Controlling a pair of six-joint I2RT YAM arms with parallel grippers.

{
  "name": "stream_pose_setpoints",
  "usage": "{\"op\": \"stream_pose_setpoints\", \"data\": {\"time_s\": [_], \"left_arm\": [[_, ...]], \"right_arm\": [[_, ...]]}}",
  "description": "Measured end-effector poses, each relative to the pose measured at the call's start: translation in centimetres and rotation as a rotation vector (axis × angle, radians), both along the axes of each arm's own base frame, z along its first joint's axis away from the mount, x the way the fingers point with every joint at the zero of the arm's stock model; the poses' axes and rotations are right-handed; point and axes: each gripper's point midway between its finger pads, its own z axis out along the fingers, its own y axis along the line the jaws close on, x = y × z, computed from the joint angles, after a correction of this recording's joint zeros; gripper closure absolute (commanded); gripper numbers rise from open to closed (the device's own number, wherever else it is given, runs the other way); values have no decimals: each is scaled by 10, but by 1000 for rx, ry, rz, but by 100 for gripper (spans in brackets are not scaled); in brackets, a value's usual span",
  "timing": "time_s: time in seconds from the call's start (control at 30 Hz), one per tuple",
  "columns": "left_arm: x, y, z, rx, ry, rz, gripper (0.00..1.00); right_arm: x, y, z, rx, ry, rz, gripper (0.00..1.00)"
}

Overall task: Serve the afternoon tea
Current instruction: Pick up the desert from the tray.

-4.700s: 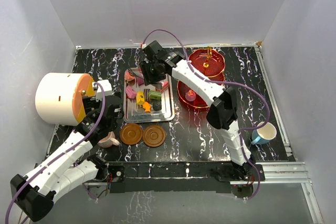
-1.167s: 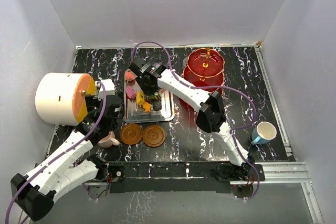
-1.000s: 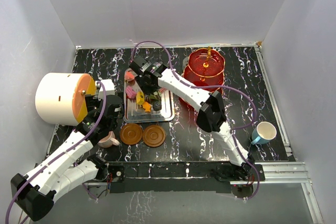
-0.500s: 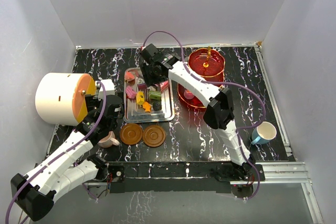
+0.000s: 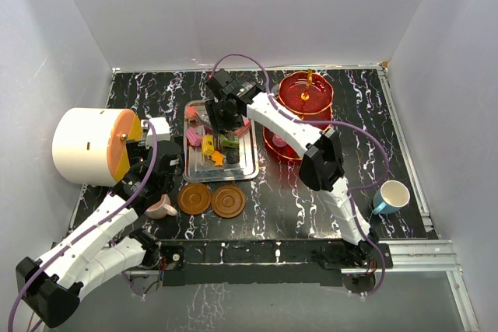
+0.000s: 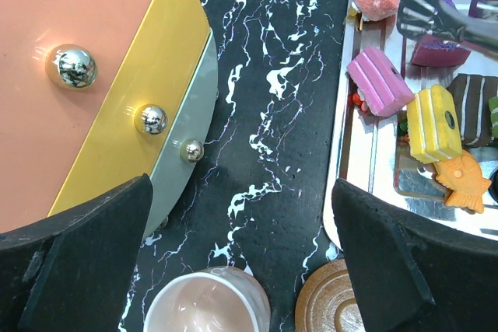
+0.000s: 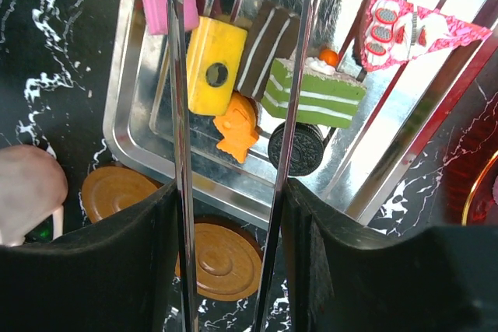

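Altogether two brown saucers (image 5: 194, 198), two cups (image 5: 391, 194), one tongs (image 7: 177, 114) in right claw (image 7: 229, 223)

Overhead looks down; close wrist views share the tray (image 6: 336, 169).

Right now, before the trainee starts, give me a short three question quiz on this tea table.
1. True or false: the pink cup sits on the table, left of the two brown saucers.
2. Where on the table is the blue cup? A far left; B centre; C near right.
3. What tool does the right gripper hold in its jaws?

Key: 1 true; 2 C; 3 metal tongs.
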Motion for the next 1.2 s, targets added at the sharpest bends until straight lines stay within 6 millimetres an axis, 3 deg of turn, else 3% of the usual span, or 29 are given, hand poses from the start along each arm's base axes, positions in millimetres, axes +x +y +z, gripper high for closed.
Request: {"op": "stream_pose_setpoints", "data": {"time_s": [0.33, 0.63, 0.93, 1.2], "left_arm": [[0, 0, 0, -1, 1, -2, 1], [0, -1, -1, -3, 3, -6, 1], [0, -1, -2, -1, 6, -6, 1], [0, -2, -2, -1, 7, -7, 1]], "right_arm": [[-6, -7, -19, -62, 40, -4, 57], [-7, -6, -22, -75, 37, -1, 58], [-9, -3, -30, -100, 36, 8, 69], [-7, 0, -23, -83, 17, -3, 71]]}}
